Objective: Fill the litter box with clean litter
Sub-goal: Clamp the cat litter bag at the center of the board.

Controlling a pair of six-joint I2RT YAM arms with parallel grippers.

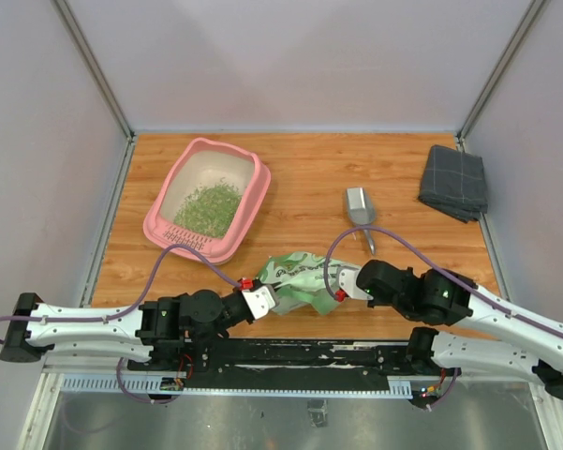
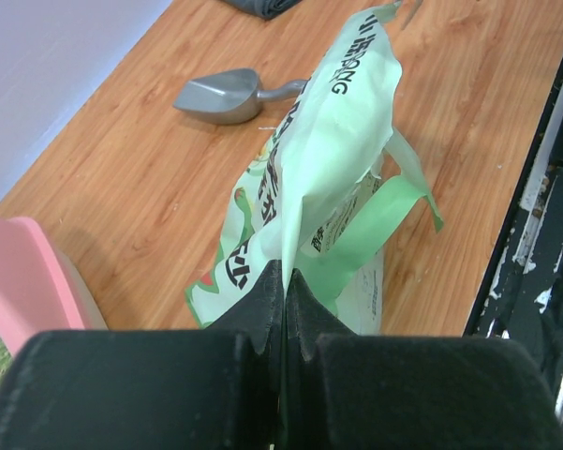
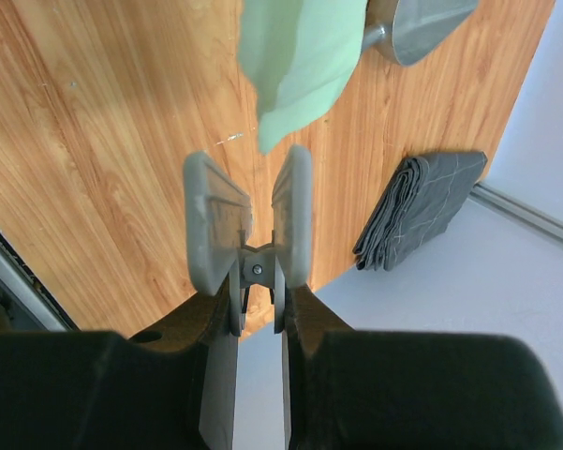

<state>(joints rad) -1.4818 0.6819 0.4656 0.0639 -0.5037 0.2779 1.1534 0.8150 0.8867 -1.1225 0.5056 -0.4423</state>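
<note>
The pink litter box [image 1: 159, 230] stands at the back left, with a heap of green clean litter [image 1: 209, 208] inside. Its rim [image 2: 19, 281] shows at the left of the left wrist view. A light green printed bag [image 1: 300, 278] lies between the two grippers near the front. My left gripper [image 1: 267, 298] is shut on the bag's left edge; in the left wrist view the gripper [image 2: 287, 272] pinches the bag [image 2: 342, 141]. My right gripper [image 1: 340, 289] is at the bag's right end. Its jaws [image 3: 258, 173] stand slightly apart, with the bag's end [image 3: 300, 66] just beyond the fingertips.
A grey metal scoop [image 1: 359, 208] lies on the wood behind the bag, also in the left wrist view [image 2: 223, 97] and right wrist view [image 3: 422, 28]. A folded grey cloth [image 1: 453, 182] lies at the back right [image 3: 422, 211]. Walls enclose the table on three sides.
</note>
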